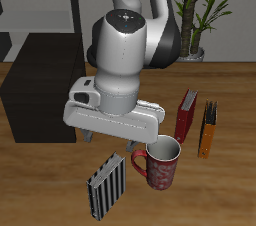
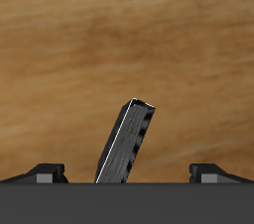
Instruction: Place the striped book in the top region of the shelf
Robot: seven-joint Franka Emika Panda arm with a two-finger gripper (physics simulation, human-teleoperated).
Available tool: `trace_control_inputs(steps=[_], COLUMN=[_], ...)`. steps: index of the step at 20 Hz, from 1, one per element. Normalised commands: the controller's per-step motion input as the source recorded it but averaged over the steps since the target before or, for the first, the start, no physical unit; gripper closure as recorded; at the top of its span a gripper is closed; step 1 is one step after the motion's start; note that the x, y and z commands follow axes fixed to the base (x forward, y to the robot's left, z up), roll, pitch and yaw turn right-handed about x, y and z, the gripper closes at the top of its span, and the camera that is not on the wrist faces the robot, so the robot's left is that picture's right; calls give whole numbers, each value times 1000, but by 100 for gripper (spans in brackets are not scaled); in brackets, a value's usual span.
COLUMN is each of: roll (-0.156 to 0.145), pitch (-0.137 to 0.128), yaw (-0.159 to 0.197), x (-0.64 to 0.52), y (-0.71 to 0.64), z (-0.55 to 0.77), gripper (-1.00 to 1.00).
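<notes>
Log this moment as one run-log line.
gripper: open, above book, not touching | striped book: on table beside mug, not grasped | shelf: top bare | step: pre-grasp

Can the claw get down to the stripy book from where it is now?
Probably yes. The claw hangs open right above the striped book, and the wrist view shows the book between its fingers with only bare table around it. The mug stands close beside, but not underneath.
</notes>
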Motion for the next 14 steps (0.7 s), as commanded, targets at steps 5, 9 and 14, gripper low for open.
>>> trace_control_inputs(steps=[5, 9, 14], roll=[-27, -2, -20], pitch=[17, -3, 16], yaw=[-44, -6, -28], x=[34, 15, 10], y=[-135, -81, -158], z=[-227, -143, -217], gripper=[-100, -100, -100])
